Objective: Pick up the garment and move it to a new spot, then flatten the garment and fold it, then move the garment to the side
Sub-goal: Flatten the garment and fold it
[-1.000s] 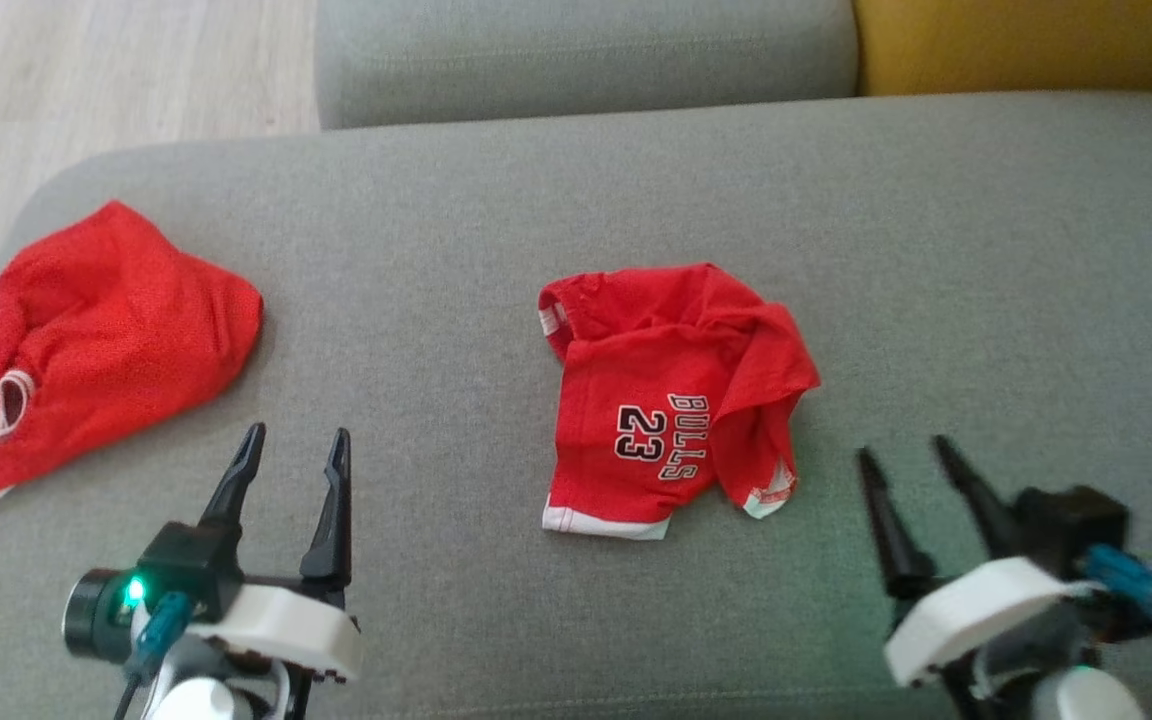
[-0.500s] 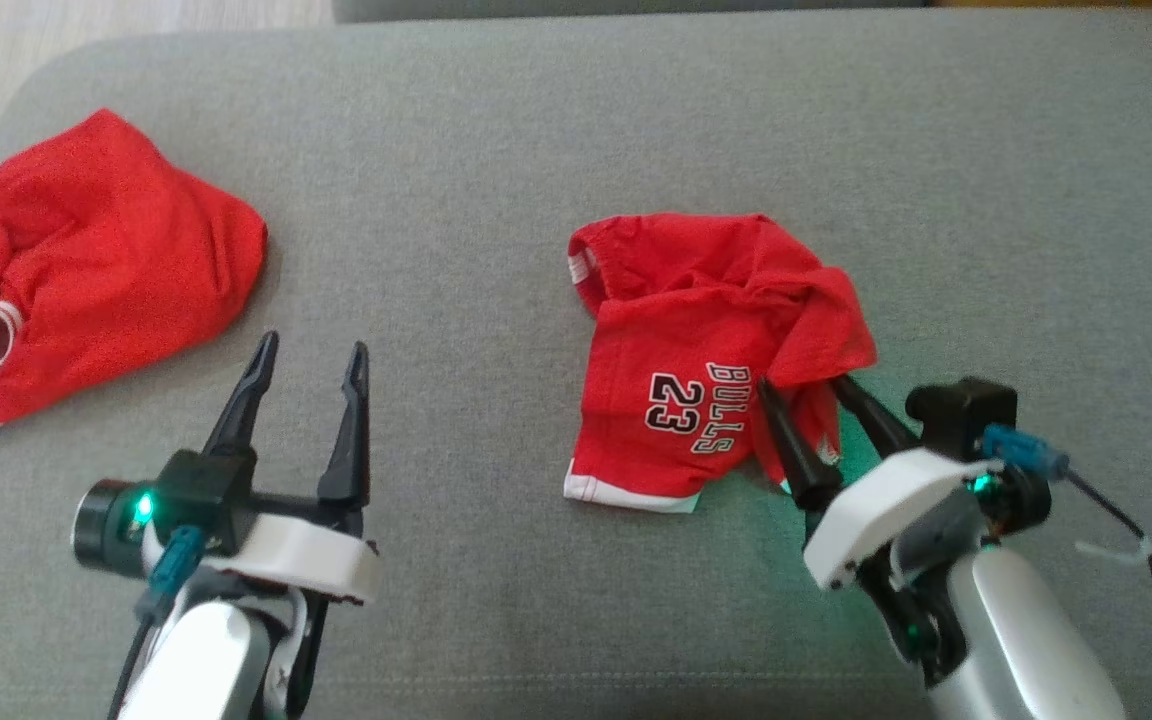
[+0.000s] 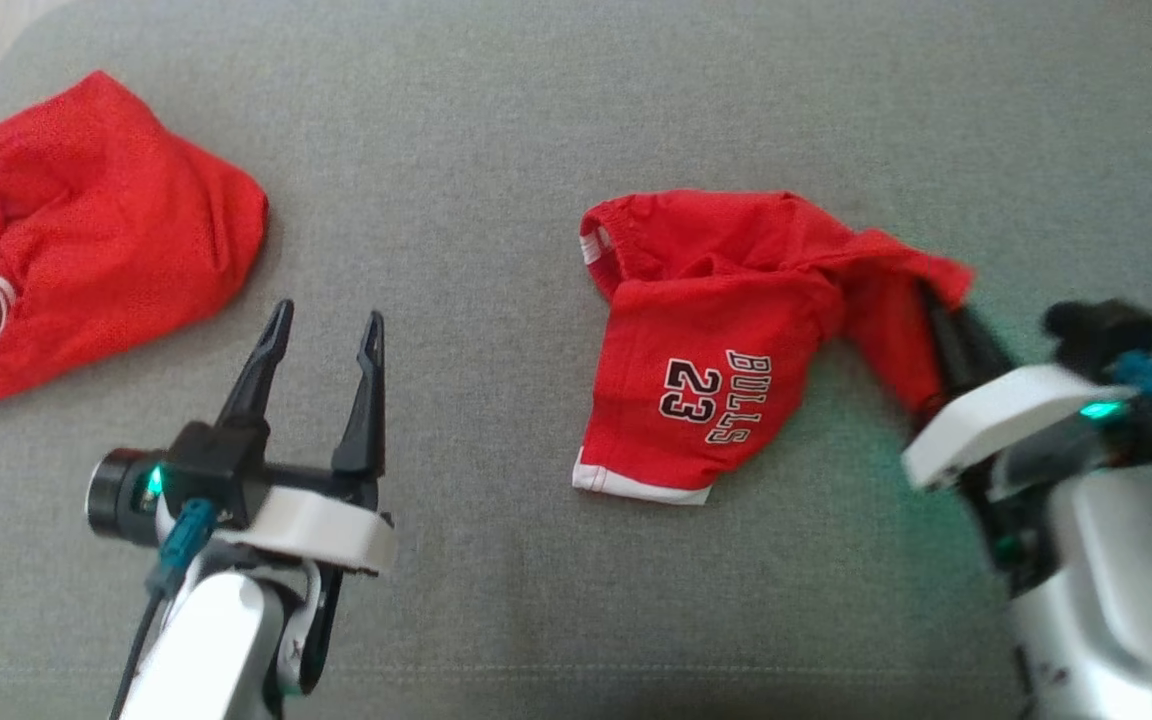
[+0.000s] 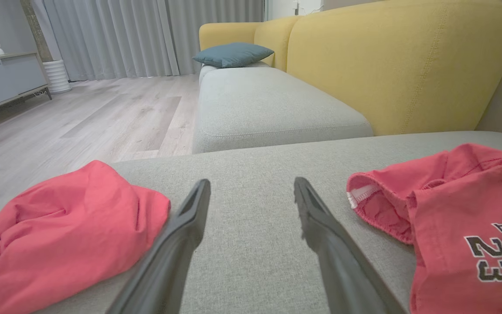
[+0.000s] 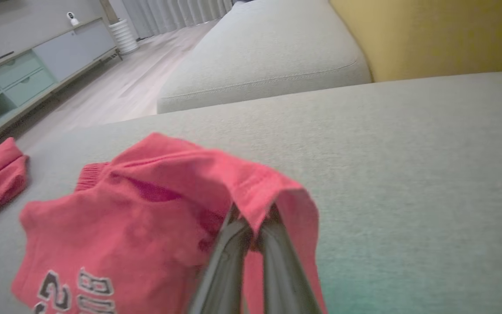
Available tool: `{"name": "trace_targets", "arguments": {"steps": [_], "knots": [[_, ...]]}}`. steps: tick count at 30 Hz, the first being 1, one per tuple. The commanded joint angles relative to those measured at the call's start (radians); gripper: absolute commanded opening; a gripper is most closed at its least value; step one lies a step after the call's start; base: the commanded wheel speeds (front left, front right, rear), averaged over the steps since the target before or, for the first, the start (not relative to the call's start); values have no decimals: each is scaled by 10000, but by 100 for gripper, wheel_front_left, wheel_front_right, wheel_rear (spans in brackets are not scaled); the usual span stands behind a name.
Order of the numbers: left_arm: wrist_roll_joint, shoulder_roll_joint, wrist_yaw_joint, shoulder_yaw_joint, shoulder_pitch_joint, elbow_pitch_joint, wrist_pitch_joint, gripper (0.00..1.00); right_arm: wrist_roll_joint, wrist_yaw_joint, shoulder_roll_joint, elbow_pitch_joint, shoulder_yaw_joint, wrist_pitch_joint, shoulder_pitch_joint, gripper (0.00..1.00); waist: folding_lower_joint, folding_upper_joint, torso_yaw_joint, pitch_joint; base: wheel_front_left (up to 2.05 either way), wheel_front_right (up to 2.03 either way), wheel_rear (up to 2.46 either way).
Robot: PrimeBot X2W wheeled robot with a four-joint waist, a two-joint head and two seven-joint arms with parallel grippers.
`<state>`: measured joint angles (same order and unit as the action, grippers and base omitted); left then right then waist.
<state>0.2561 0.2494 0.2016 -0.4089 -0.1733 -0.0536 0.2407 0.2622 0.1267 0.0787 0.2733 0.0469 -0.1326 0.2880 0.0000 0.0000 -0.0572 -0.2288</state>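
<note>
The garment (image 3: 706, 330) is a crumpled red piece printed "BULLS 23" with a white hem, lying mid-seat on the grey sofa (image 3: 496, 200). My right gripper (image 3: 936, 310) is shut on the garment's right edge, and that corner is raised and stretched to the right while the remainder stays on the seat. In the right wrist view the red cloth (image 5: 146, 205) drapes over the closed fingers (image 5: 251, 213). My left gripper (image 3: 327, 315) hovers open over bare cushion, left of the garment (image 4: 451, 205), its fingers (image 4: 252, 185) holding nothing.
A second red garment (image 3: 86, 240) with white trim lies bunched at the seat's left end, near the edge. Beyond are another grey cushion (image 4: 273, 104), a yellow backrest (image 4: 399, 65), a blue pillow (image 4: 232, 53) and wood floor (image 4: 81, 113).
The head camera tilted down. My right gripper reached the garment's right edge, shut on it and pulled that corner up and to the right. The left gripper stayed open in place.
</note>
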Motion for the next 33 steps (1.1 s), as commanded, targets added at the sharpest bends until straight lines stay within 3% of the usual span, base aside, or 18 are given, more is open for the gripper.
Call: {"name": "trace_targets", "arguments": {"steps": [1, 8, 9, 10, 11, 16, 20, 25, 33], "knots": [[-104, 109, -6, 336, -531, 290, 127, 100, -29, 40, 195, -255, 55, -40, 475, 0, 0, 0, -37, -77, 0, 0, 0], [-132, 2, -92, 282, -840, 173, 169, 100, 379, 40, 1224, 1014, -563, -22, 1260, 0, 0, 0, -145, -402, 0, 0, 0], [-135, -3, -97, 288, -865, 155, 174, 100, 448, 40, 1285, 1215, -592, 49, 1354, 24, 0, 0, -146, -427, 0, 0, 0], [-138, -4, -96, 300, -880, 140, 178, 100, 494, 40, 1337, 1416, -624, 130, 1434, 82, 0, 0, -138, -445, 0, 0, 0], [-139, -6, -92, 313, -888, 127, 182, 100, 518, 40, 1388, 1627, -627, 170, 1490, 100, 0, 0, -129, -459, 0, 0, 0], [-129, -13, -84, 353, -835, 77, 195, 100, 518, 40, 1627, 2235, -574, 453, 1369, 100, 0, 0, -66, -391, 0, 0, 0], [-107, 4, -47, 408, -695, 58, 201, 100, 397, 40, 1763, 1838, -572, 781, 723, 100, 0, 0, 53, -193, 0, 0, 0], [-44, 80, 21, 518, -431, 58, 204, 100, 60, 40, 1705, 316, -764, 1204, -392, 100, 0, 0, 251, 132, 0, 0, 0], [59, 191, 147, 624, -8, 63, 205, 100, -656, 40, 933, -2937, -357, 1118, -1641, 100, 0, 0, 407, 676, 0, 0, 0]]}}
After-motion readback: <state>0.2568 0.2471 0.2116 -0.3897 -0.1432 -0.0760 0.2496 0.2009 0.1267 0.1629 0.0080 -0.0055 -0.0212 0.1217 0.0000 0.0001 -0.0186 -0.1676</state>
